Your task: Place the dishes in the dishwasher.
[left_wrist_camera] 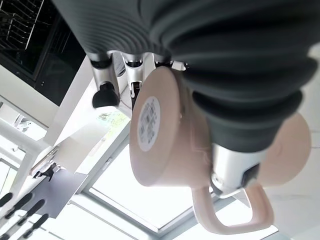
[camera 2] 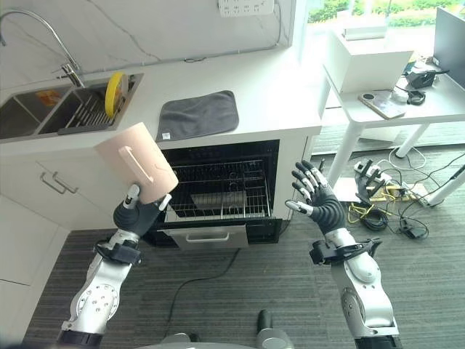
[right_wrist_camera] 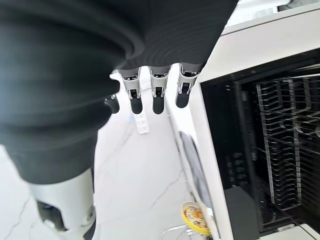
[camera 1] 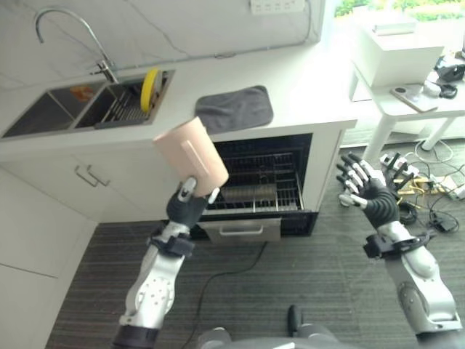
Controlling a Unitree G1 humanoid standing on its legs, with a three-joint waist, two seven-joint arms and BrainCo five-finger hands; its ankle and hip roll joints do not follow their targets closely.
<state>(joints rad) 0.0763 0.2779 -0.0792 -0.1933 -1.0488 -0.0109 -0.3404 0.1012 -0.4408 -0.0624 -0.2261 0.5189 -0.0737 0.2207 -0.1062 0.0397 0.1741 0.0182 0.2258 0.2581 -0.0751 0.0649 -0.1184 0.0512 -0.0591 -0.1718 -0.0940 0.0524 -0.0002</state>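
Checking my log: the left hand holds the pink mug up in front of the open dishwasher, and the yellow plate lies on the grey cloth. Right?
Not quite. The left eye view shows the yellow plate standing in the sink, not on the grey cloth. The left hand does hold the pink mug before the open dishwasher.

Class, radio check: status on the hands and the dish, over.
Left hand shut on pink mug, held up before the open dishwasher. Right hand open, empty. Rack approach looks unobstructed.
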